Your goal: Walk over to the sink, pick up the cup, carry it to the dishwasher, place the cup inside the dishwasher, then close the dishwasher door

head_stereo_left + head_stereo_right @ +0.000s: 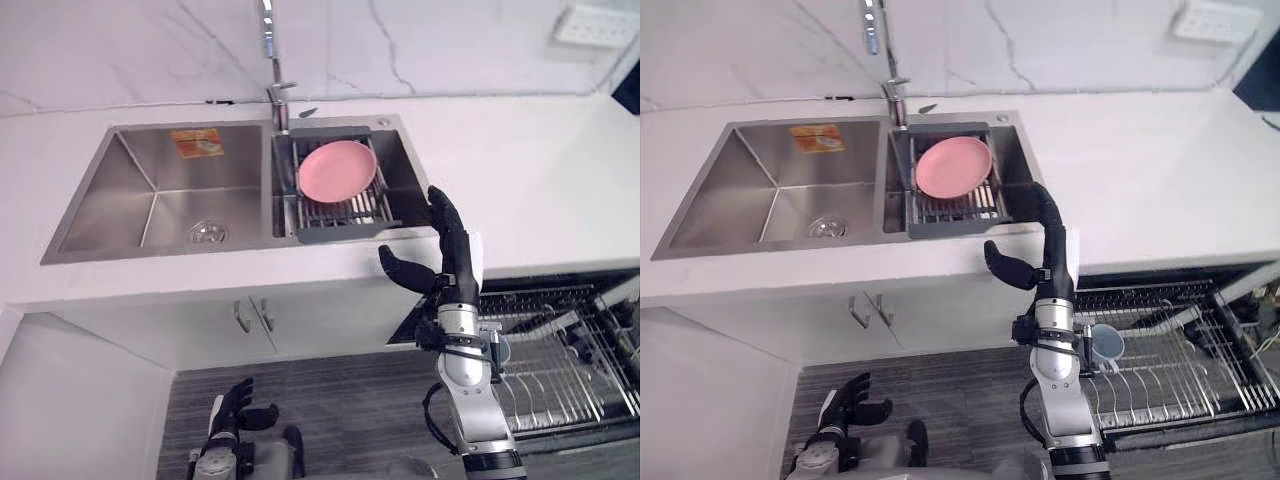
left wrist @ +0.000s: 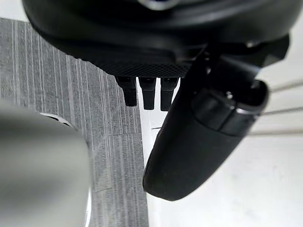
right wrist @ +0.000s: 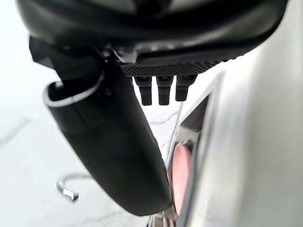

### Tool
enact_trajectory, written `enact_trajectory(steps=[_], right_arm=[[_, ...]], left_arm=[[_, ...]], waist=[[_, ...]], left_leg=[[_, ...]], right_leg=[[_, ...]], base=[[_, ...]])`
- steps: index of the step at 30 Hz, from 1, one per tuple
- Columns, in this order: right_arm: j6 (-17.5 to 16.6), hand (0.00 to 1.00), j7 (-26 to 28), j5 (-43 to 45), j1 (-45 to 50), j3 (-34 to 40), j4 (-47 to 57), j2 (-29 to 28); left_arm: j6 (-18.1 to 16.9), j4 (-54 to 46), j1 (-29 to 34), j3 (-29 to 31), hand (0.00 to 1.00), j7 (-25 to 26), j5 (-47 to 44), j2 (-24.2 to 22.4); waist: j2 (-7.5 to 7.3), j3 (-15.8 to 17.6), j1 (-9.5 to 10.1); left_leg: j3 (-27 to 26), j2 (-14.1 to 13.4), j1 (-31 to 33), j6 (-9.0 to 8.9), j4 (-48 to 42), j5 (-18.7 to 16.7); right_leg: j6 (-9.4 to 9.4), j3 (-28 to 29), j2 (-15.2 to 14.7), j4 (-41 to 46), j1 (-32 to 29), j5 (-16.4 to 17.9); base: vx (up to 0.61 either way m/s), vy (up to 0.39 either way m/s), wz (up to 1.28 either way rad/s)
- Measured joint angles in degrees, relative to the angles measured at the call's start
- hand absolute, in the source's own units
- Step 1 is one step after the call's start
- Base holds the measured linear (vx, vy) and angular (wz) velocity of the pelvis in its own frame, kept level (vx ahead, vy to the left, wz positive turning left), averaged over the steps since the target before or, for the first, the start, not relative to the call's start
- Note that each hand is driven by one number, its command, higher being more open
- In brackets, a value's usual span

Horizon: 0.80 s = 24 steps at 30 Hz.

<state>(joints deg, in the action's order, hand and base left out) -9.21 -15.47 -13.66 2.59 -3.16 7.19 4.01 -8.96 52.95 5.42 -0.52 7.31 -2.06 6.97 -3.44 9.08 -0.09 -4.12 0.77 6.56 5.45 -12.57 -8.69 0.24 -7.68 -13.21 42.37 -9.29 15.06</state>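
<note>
Steel sink [image 1: 150, 190], pink plate [image 1: 337, 168] on its rack [image 1: 340, 215]; right hand [image 1: 452, 262] released by counter [image 1: 520, 180] edge; left hand [image 1: 235, 410] released, hanging low.

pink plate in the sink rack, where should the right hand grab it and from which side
Likely the right rim of the pink plate, pinched from the right side. It seems to lean in the rack, lower edge among the bars, leaving that rim free. The open right hand is at the rack's near right corner.

Silver-grey forearm [image 1: 470, 390], black right hand [image 1: 452, 258], black left hand [image 1: 236, 408]
</note>
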Motion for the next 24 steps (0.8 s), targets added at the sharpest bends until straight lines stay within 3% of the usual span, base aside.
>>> enact_trajectory(steps=[2,3,4,5,8,9,11,13,14,15,16,17,24], right_arm=[[-0.01,0.9,0.01,-0.02,-0.01,0.11,0.08,0.25],[-0.01,0.9,0.01,-0.02,0.0,0.13,0.16,0.28],[-0.01,0.9,0.0,-0.02,0.15,0.25,0.67,0.36],[-0.06,0.9,0.0,-0.03,0.39,0.63,1.55,0.71],[0.0,0.9,0.01,-0.05,2.05,1.96,2.6,2.06],[0.0,0.9,0.01,-0.05,2.57,2.11,3.06,2.11],[0.03,0.9,-0.05,-0.29,4.46,2.67,4.25,1.95],[-0.01,0.9,-0.69,-1.37,4.79,3.01,5.2,1.67],[-0.08,0.9,-1.27,-1.75,4.76,4.04,6.38,1.67],[-0.08,0.9,-1.5,-1.79,4.65,4.56,6.74,1.75],[-0.02,0.9,-1.86,-2.0,4.41,5.27,6.83,1.91],[0.13,0.9,-1.9,-2.36,4.22,5.41,6.65,1.3],[0.13,0.9,0.28,-6.29,3.6,2.93,6.02,0.79]], left_arm=[[0.01,0.96,-0.34,-0.1,0.9,0.07,0.02,-0.04],[0.01,1.22,-0.38,-0.11,0.9,0.05,0.01,-0.04],[-0.03,1.4,-0.4,-0.12,0.9,-0.03,0.04,-0.02],[-0.12,1.85,-0.72,-0.07,0.9,-0.14,0.66,0.2],[-0.06,2.62,-0.13,-0.28,0.9,-0.1,2.22,-1.89],[-0.05,2.6,-0.18,-0.26,0.9,-0.11,2.23,-2.0],[0.04,2.0,-0.6,-0.57,0.9,-0.5,3.3,-1.77],[1.43,1.26,-0.72,-0.88,0.9,-1.57,3.65,-1.71],[3.28,1.12,-0.93,-0.92,0.9,-4.0,2.45,-1.81],[3.6,1.04,-1.08,-1.24,0.9,-4.88,2.46,-1.94],[4.17,0.79,-1.21,-1.79,0.9,-6.09,2.37,-1.99],[4.72,0.27,-1.63,-2.61,0.9,-7.1,2.14,-1.79],[6.14,0.4,-1.88,-1.76,0.9,-5.0,2.05,-1.41]], waist=[[-0.08,0.1,0.05],[-0.09,0.09,0.0],[-0.4,-0.14,0.0],[-0.46,-0.32,-0.39],[3.68,-1.99,-0.5],[3.82,-1.9,-0.47],[3.47,-1.52,-0.36],[3.03,-0.95,-0.09],[4.0,-0.75,-0.83],[4.53,-0.54,-0.94],[5.01,-0.15,-0.72],[4.77,0.1,-0.67],[3.93,0.61,-0.66]], left_leg=[[2.49,0.0,-2.74,-0.4,2.58,0.4],[2.93,0.03,-3.3,-1.32,2.62,0.51],[3.82,0.31,-3.47,-3.13,1.19,-0.59],[4.92,0.67,-2.79,-4.59,-2.04,-2.99],[3.29,-3.23,-2.04,-6.8,-4.84,-4.71],[2.47,-3.91,-1.92,-7.27,-6.28,-5.01],[-0.83,-6.17,2.41,-8.7,-20.41,-6.05],[-2.72,-6.68,4.3,-8.18,-22.61,-8.7],[-2.68,-6.31,6.3,-7.95,-16.3,-8.29],[-2.64,-6.02,6.56,-7.93,-11.32,-6.1],[-2.31,-5.92,6.48,-6.52,-5.63,3.0],[-2.5,-4.97,5.29,-5.57,-3.68,4.74],[-5.36,-4.95,2.41,-5.84,-1.31,5.66]], right_leg=[[0.27,2.72,5.16,-5.46,-3.99,1.5],[0.3,2.94,6.1,-7.75,-4.76,1.42],[0.11,3.07,7.28,-14.43,-5.48,-0.07],[1.37,3.38,7.72,-19.39,-5.23,-6.56],[0.39,0.66,10.93,-25.8,-0.41,-7.45],[0.19,0.5,11.49,-27.14,0.79,-7.57],[-0.6,0.35,12.47,-32.1,6.87,-8.08],[-0.64,1.68,12.28,-33.65,10.11,-8.06],[-0.6,1.68,12.01,-33.55,10.5,-8.04],[-0.48,1.66,12.0,-33.38,10.53,-7.96],[0.43,1.85,12.02,-32.87,10.62,-7.34],[0.97,3.02,11.3,-32.59,10.32,-6.85],[1.66,8.91,11.22,-35.76,11.95,-7.31]], base=[[0.31,-0.036,0.62],[0.25,-0.061,0.59],[0.39,-0.114,0.64],[0.34,-0.102,0.68],[0.4,-0.083,0.32],[0.34,-0.088,0.03],[0.32,-0.048,-0.01],[0.32,0.047,-0.11],[0.25,0.072,0.08],[0.16,0.11,0.29],[0.13,0.126,0.24],[0.16,0.183,0.17],[-0.03,0.019,-0.23]])
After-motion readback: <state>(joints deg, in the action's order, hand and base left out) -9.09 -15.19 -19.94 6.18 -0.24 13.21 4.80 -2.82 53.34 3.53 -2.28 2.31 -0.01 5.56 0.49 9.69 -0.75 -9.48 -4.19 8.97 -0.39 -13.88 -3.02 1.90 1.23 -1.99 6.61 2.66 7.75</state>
